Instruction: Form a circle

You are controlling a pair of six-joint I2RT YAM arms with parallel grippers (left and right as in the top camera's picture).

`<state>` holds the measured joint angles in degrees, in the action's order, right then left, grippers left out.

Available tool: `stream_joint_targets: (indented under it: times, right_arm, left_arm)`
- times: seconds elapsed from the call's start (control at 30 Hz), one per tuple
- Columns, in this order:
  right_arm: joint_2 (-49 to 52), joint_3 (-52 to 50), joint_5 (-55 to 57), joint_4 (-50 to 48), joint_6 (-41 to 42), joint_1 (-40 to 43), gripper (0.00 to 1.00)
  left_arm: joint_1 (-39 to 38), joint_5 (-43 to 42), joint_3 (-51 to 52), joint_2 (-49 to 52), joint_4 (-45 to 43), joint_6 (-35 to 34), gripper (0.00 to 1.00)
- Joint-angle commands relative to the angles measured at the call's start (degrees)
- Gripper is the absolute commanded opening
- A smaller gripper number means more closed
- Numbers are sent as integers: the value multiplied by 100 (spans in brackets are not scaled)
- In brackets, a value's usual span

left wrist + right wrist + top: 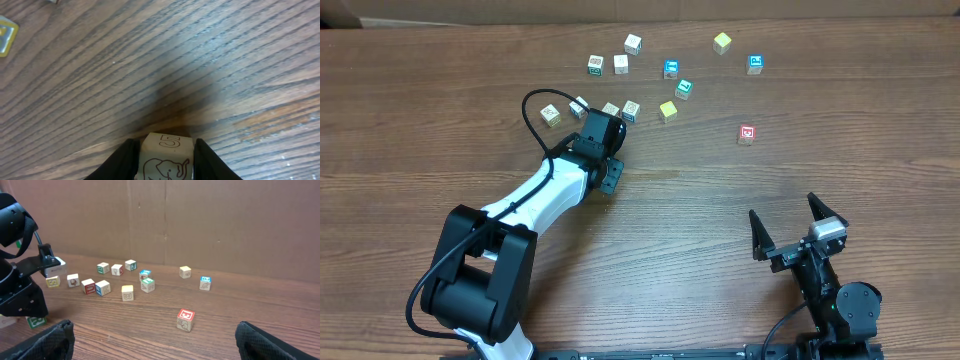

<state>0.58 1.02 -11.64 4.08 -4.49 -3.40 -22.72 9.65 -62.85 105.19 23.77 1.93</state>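
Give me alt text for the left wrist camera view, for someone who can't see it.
A pale wooden cube printed with an elephant and a 5 sits gripped between the left gripper's two black fingers at the bottom of the frame, over a brown wood-grain table. The yellow-edged corner of a second cube shows at upper left.

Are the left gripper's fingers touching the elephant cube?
Touching. The left wrist view shows both fingers of the left gripper flush against the elephant cube, no gap.
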Motion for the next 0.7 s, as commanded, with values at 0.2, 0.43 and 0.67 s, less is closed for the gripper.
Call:
stream_joint_targets:
  times: [0.2,0.43,0.67]
  right_arm:
    - [-42,-57,2,-33,-4,11,100]
    - [-42,-57,0,-33,-4,11,100]
    - [-42,-57,2,-33,-4,11,100]
  left_arm:
    - [81,297,72,46,22,195,31]
    - [140,282,74,46,52,216,31]
    - [140,278,79,46,177,216,32]
